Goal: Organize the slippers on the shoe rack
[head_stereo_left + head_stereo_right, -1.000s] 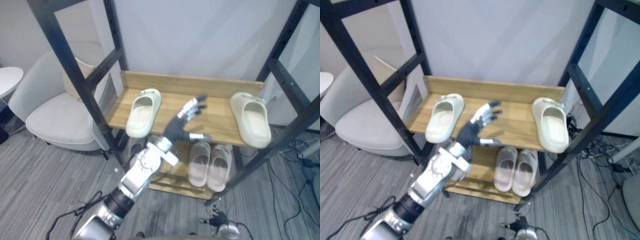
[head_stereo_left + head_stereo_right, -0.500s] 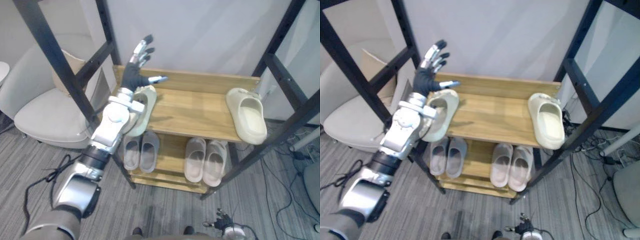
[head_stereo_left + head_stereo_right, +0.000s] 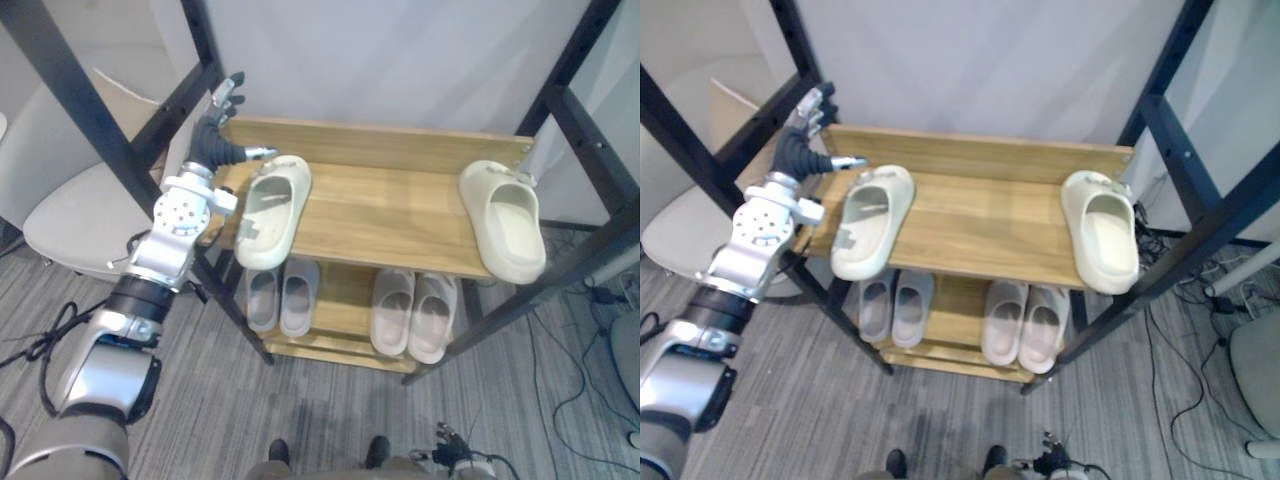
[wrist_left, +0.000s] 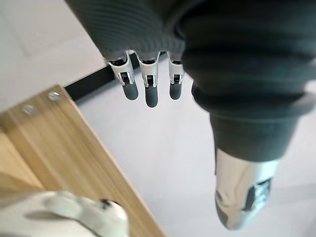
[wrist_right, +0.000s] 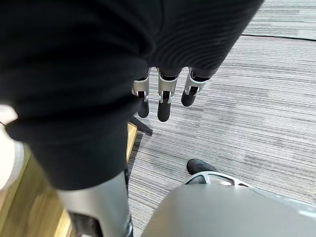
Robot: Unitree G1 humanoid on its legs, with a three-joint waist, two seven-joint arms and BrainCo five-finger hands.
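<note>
Hovering spread wide beside a cream slipper (image 3: 270,212) is left robot hand (image 3: 214,146); right robot hand (image 5: 164,101) hangs relaxed

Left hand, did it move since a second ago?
Yes. The left hand went from above the middle of the top shelf to its left end, beside the left slipper.

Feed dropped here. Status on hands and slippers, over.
Left hand open by left cream slipper. Right hand open, low over floor. Other cream slipper at right end of top shelf. Nothing lies between them.
</note>
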